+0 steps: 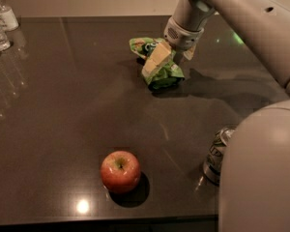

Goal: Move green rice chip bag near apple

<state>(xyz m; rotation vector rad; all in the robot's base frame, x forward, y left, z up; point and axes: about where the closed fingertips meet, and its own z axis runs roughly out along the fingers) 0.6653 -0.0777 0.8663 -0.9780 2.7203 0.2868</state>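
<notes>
Status: early stage, transfer not yet made.

The green rice chip bag (165,75) is lying crumpled at the far middle of the dark table (63,105). The hand (166,64) is sitting directly on top of it, reaching down from the arm (241,13) that is entering from the upper right. Part of the bag is showing to the left of the hand and part below it. Whether the hand is open, closing, or already gripping the bag cannot be told from this view.

The apple (120,170) is resting near the front edge, well apart from the bag and on the viewer's side of it.

A soda can (215,153) is standing to the right of the apple, partly hidden behind the robot's body. Clear bottles (0,25) are standing at the far left corner.

Judgement: the reach to the bag is looking complete. A secure grip remains to be confirmed. The lift, the carry toward the front of the table, and the set-down beside the apple are all remaining. The can is standing close to the likely drop zone and is warranting care.
</notes>
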